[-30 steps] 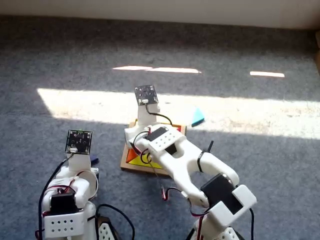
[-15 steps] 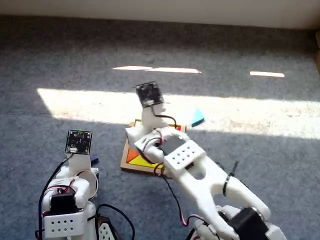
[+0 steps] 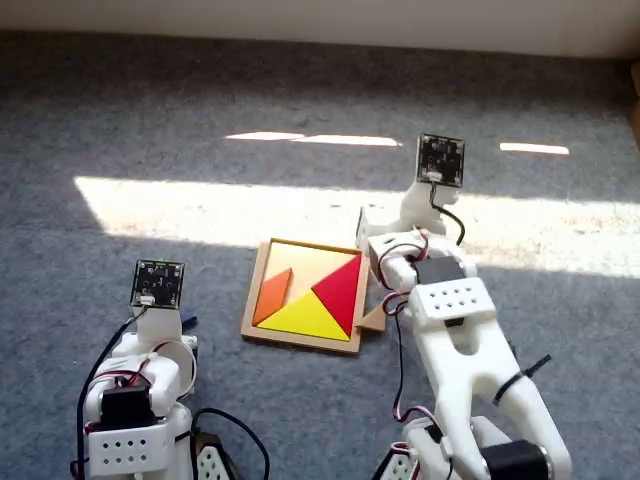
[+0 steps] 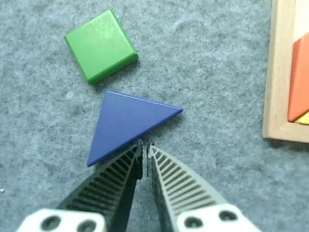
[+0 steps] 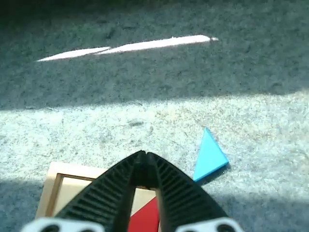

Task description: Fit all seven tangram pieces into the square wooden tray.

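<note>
High view: the square wooden tray lies at centre frame on grey carpet. An orange piece sits along its left side, a yellow triangle along its lower edge and a red triangle at its right; the upper-left part of the tray floor is bare. The left arm stands at lower left and the right arm at lower right.

In the left wrist view, the left gripper is clenched with nothing between its fingers. Its tips are at the long edge of a dark blue triangle, and a green square lies just beyond.

In the right wrist view, the right gripper is likewise clenched and empty, above the tray's corner, with a light blue triangle near it on the carpet.
</note>
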### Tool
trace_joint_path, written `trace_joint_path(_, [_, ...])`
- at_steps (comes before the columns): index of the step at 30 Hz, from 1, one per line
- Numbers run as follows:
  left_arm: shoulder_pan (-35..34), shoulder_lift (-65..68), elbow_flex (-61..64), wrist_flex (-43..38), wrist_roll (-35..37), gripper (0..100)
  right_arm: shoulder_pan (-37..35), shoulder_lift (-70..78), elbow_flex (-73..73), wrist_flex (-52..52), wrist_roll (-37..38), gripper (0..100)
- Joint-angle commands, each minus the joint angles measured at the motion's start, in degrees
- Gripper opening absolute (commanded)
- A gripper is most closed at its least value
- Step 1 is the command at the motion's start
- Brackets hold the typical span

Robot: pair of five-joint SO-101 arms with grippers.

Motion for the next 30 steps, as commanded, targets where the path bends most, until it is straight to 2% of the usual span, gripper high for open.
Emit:
trace_joint_path(1, [-0.75,-2.33,1.10,0.44,-0.35,4,2.42,6.46,-9.80,6.02,0.18,4.5])
trace_joint_path(5, [-0.75,-2.33,1.10,0.44,-0.35,4,3.65,16.31,-21.76,19.03,0.09,13.1])
trace_joint_path(8, [-0.75,-2.33,1.10,0.44,-0.35,4,3.47,22.81,-28.53,23.43,0.09,13.9])
trace_joint_path(15, [-0.75,-2.33,1.10,0.44,-0.35,4,3.56,30.46,-35.30,24.04,0.09,14.2])
trace_joint_path(26, [-0.75,-2.33,1.10,0.44,-0.35,4,5.67,30.73,-35.30,24.04,0.26,14.3])
trace_joint_path(30, [-0.75,-2.33,1.10,0.44,-0.35,4,6.20,30.90,-35.12,24.04,0.35,20.5])
